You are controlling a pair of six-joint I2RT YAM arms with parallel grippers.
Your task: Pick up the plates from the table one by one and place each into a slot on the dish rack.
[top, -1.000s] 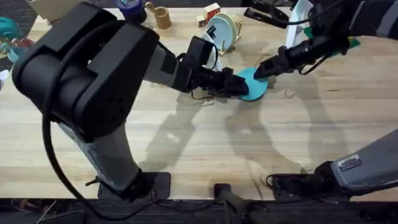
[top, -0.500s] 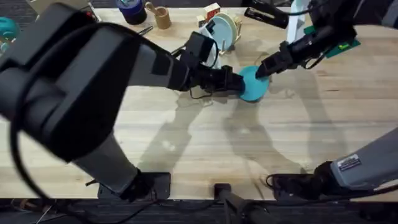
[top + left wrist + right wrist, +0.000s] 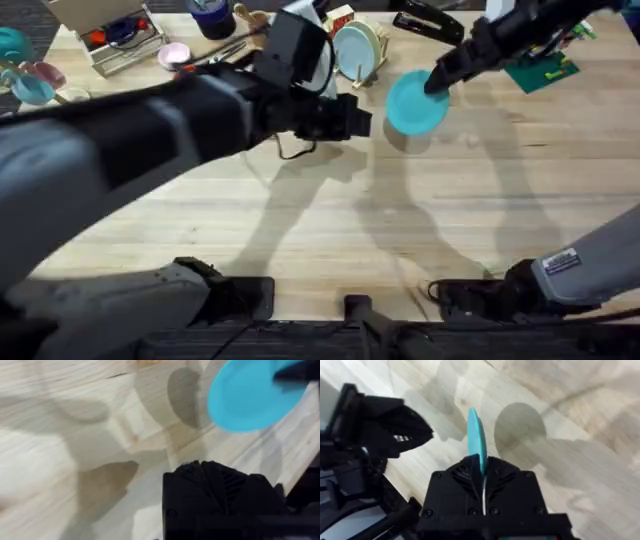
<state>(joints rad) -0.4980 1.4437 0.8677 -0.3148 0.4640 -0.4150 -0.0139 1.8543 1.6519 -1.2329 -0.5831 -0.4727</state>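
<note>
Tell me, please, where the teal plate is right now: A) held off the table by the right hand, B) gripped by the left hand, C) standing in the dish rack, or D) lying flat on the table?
A: the right hand pinches the teal plate by its rim, with the plate's shadow apart from it on the table.

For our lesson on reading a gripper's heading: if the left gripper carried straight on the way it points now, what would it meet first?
Probably the teal plate, held off the table by the right gripper. The left gripper points toward it, though height is unclear, so it might pass beneath.
</note>
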